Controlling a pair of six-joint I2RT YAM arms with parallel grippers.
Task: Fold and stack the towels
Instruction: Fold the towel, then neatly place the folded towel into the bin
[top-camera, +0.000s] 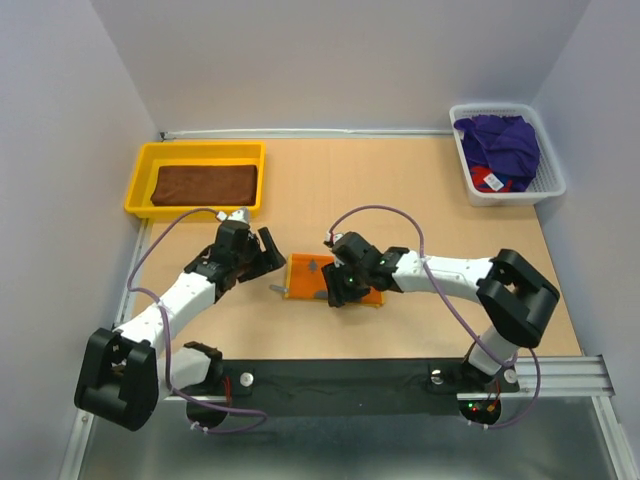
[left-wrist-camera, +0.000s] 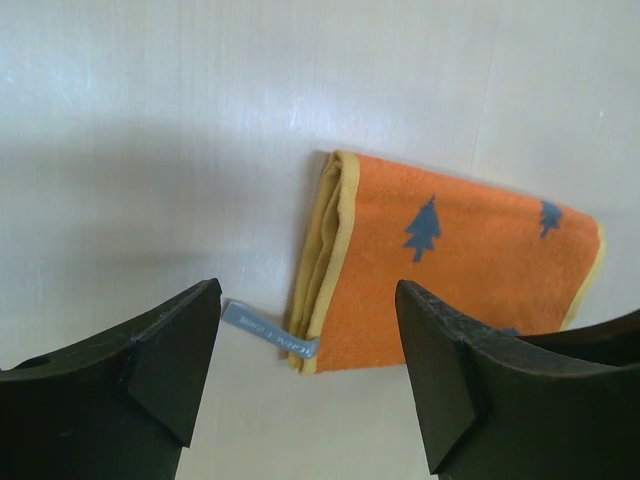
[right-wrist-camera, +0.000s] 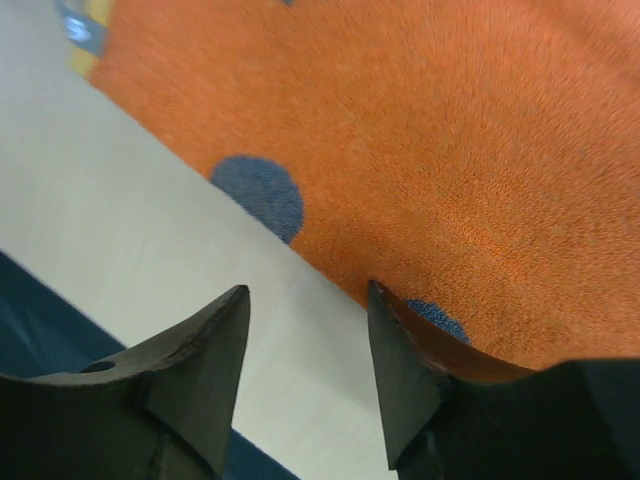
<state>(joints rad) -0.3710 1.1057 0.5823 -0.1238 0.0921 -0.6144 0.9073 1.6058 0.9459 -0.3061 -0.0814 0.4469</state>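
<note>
A folded orange towel with dark tree print and a yellow border lies flat mid-table; it shows in the left wrist view with a grey label at its corner, and in the right wrist view. My left gripper is open and empty just left of it, above the table. My right gripper is open at the towel's near edge, one finger resting on the cloth. A folded dark brown towel lies in the yellow tray. Purple and red towels sit crumpled in the basket.
The yellow tray stands at the back left. The white mesh basket stands at the back right. A black mounting rail runs along the table's near edge. Walls close the left, back and right.
</note>
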